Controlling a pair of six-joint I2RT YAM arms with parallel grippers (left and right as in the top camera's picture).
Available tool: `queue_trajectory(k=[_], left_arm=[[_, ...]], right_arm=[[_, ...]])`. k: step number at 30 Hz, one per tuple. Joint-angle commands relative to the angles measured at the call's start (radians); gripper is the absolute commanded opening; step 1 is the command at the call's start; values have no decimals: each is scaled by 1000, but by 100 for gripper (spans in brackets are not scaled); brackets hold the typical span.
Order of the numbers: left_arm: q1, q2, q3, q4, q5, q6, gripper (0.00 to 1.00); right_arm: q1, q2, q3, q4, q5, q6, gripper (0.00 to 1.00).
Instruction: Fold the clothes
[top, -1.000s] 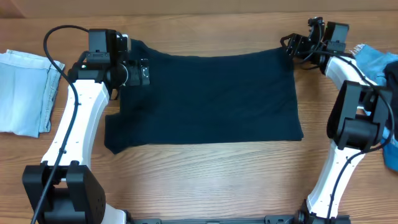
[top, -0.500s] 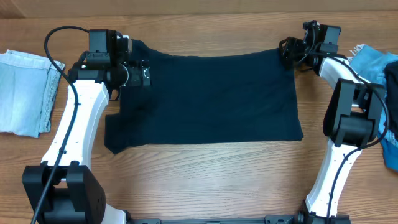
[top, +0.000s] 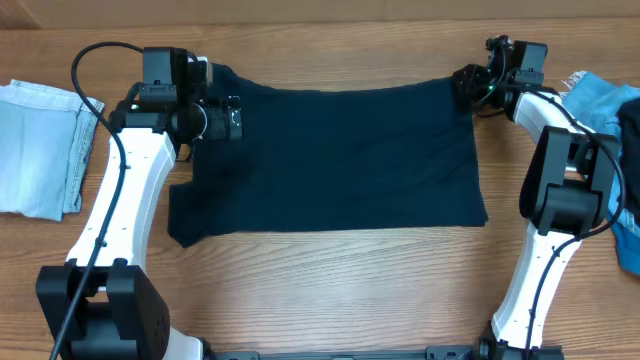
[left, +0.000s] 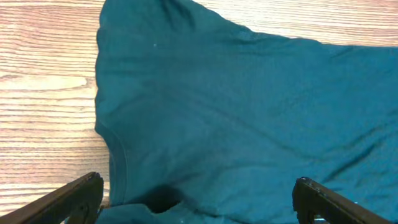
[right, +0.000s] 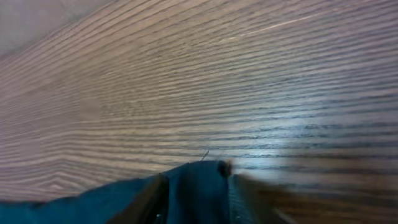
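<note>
The left pincer (left: 198, 186) stands wide apart over the far left corner of the navy garment (top: 330, 160), which lies spread flat on the counter (top: 330, 290). Thin, light and limp, it likely wants corner grips. The right pincer (right: 196, 190) is closing on its far right corner.

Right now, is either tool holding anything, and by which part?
The right tool is closing on the navy garment's far right corner, not yet holding it. The left tool stands open over the garment's left end, holding nothing.

On table (top: 330, 290): large garment (top: 330, 160) centre, second piece (top: 40, 150) far left, third piece (top: 598, 98) far right.
</note>
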Motion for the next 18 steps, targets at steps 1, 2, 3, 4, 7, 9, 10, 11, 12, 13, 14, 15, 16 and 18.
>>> queue_trajectory(k=[1,2,3,4,7,9,10,11,12,13,14,15,16,18], left_arm=[[-14,1,22,-10,14,11,100],[-14,1,22,-13,15,11,100],[-14,1,22,-15,15,11,100],[-14,1,22,-16,15,11,100],[-14,1,22,-16,15,11,100],[-14,1,22,-16,15,11,100],[-14,1,22,-16,15,11,100],[-14,1,22,-16,15,11,100],[-14,1,22,-16,15,11,100],[-14,1,22,-16,15,11,100],[-14,1,22,-16,15,11,100],[-14,1,22,-16,15,11,100],[-14,1,22,-16,15,11,100],[-14,1,22,-17,15,11,100]], right_arm=[[5,38,3,-12,-11,4,27],[5,36,3,-6,-11,4,26],[5,31,4,-1,-11,4,24],[2,21,7,4,-11,4,22],[-2,3,27,-8,-11,4,11],[-2,-8,46,-23,-11,4,4],[-2,-14,54,-29,-11,4,4],[-2,-23,61,-34,-11,4,4],[-2,-29,63,-39,-11,4,4],[-2,-39,64,-49,-11,4,4],[-2,-48,64,-60,-10,4,4],[-3,-58,64,-70,-10,4,4],[-5,-67,64,-78,-10,3,4],[-10,-93,64,-109,-8,4,4]])
